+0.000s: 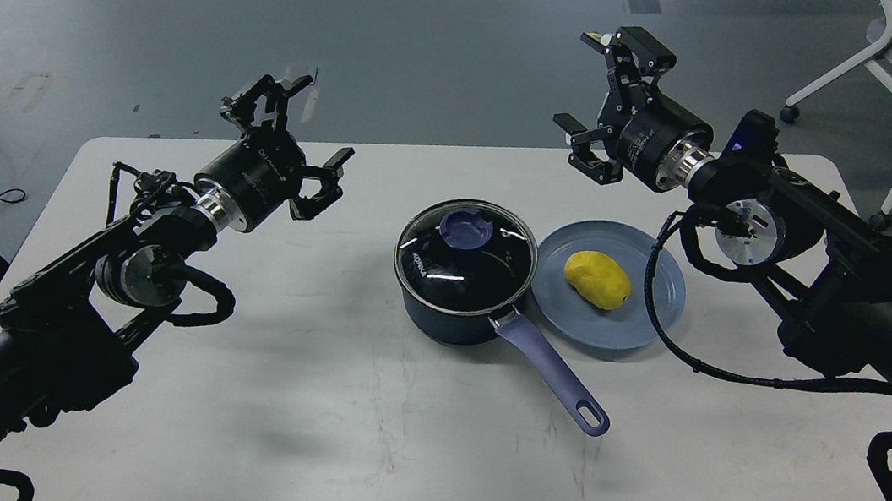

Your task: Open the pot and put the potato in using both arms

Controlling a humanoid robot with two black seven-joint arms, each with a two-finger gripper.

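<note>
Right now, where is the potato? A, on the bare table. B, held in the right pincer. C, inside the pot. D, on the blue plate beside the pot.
D: the potato lies on the blue plate, right of the lidded pot; both pincers are empty.

Navy pot (446, 323) with lavender handle, yellow potato (597, 279) on blue-grey plate (641, 321), white table (355, 435)
</note>
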